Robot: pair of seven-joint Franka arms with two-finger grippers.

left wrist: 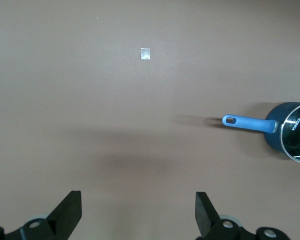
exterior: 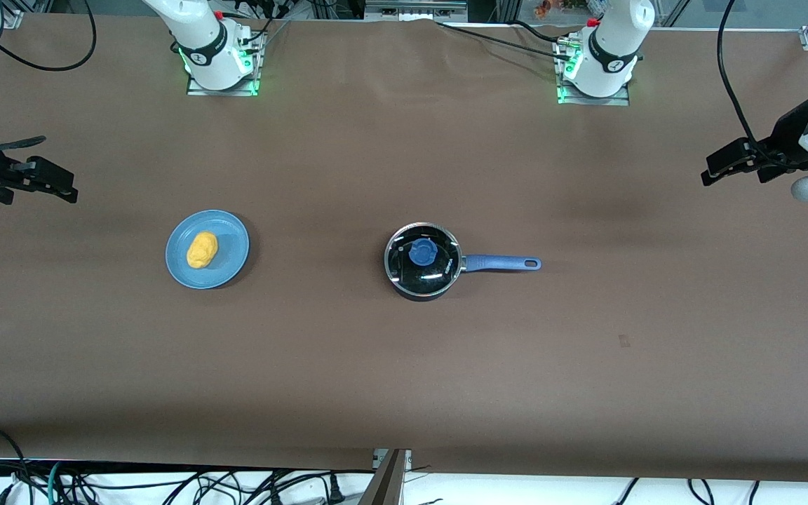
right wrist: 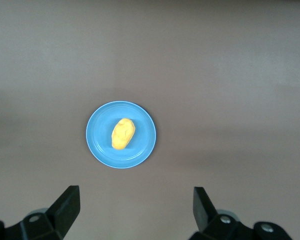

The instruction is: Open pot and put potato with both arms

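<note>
The black pot (exterior: 423, 261) stands mid-table with its glass lid and blue knob (exterior: 421, 252) on; its blue handle (exterior: 502, 264) points toward the left arm's end. It also shows in the left wrist view (left wrist: 290, 131). The yellow potato (exterior: 202, 250) lies on a light-blue plate (exterior: 230, 261) toward the right arm's end, and shows in the right wrist view (right wrist: 123, 133). My left gripper (exterior: 714, 170) (left wrist: 138, 210) hangs open and empty over bare table at its end. My right gripper (exterior: 62, 185) (right wrist: 135, 207) hangs open and empty over the table's other end.
The table is covered in brown paper (exterior: 404, 351). The two arm bases (exterior: 218, 59) (exterior: 597, 66) stand farthest from the front camera. A small pale tape mark (left wrist: 145, 53) lies on the paper near the left arm's end. Cables hang below the table's near edge.
</note>
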